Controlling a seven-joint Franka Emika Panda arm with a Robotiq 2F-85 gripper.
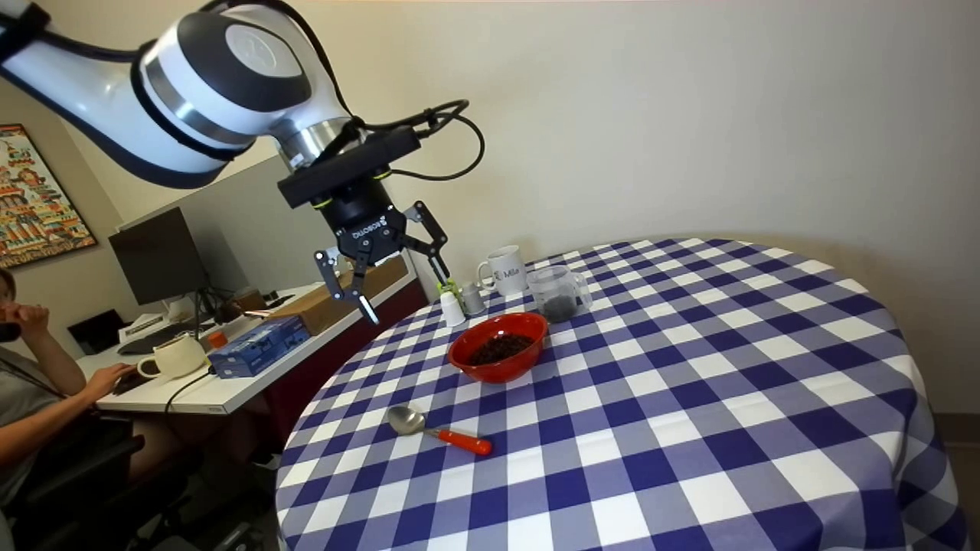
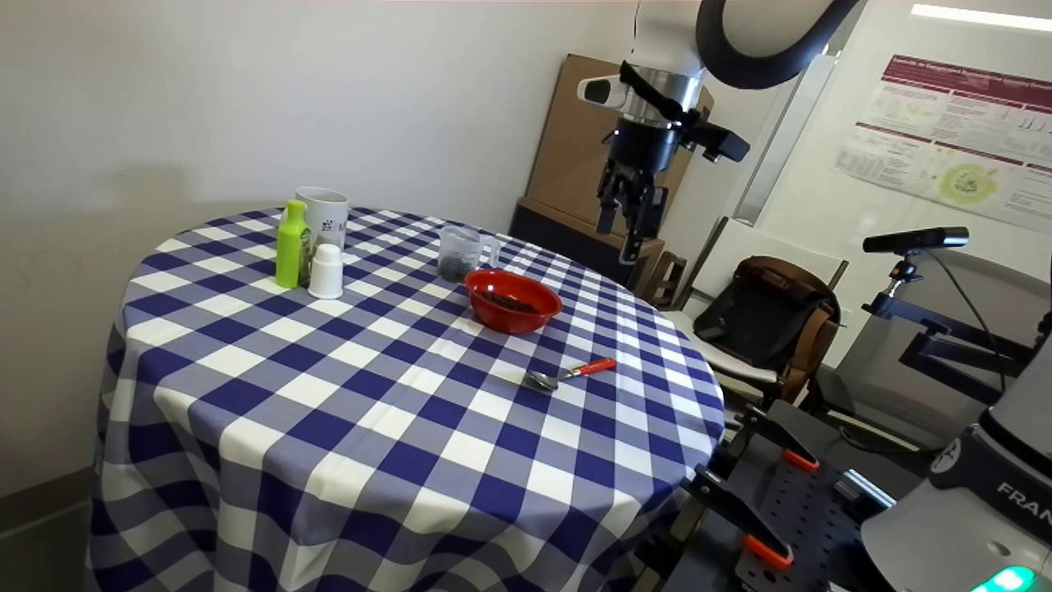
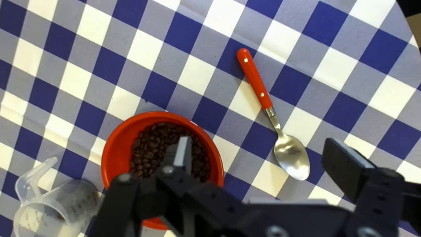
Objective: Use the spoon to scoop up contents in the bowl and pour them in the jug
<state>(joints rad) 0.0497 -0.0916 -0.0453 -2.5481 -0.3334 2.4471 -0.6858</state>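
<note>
- In wrist view, your wide-spread gripper (image 1: 405,291), holding nothing, partly hides the red bowl (image 3: 113,154) of coffee beans (image 3: 148,151).
- There, the clear jug (image 3: 74,199) is cut off; its dark content (image 1: 560,309) is unclear.
- The red-handled spoon (image 3: 269,110) lies near the bowl.

Place: an office that doubles as a robotics lab, from what I can see.
Desk (image 1: 195,394): in an exterior view I see it carrying a monitor (image 1: 157,256), with a person (image 1: 46,413) seated at it.
Poster (image 2: 945,123): in an exterior view I get it as research-style, with figures, its print too small for me.
Arm base (image 2: 929,534): mine, lettered FRAN as far as I can read, near clamps (image 2: 731,508), a perforated plate (image 2: 789,493) and a mounted camera (image 2: 916,239).
Tablecloth (image 1: 689,428): blue-and-white check, with a mug (image 1: 507,269) on it, the homely note in both my exterior views.
</note>
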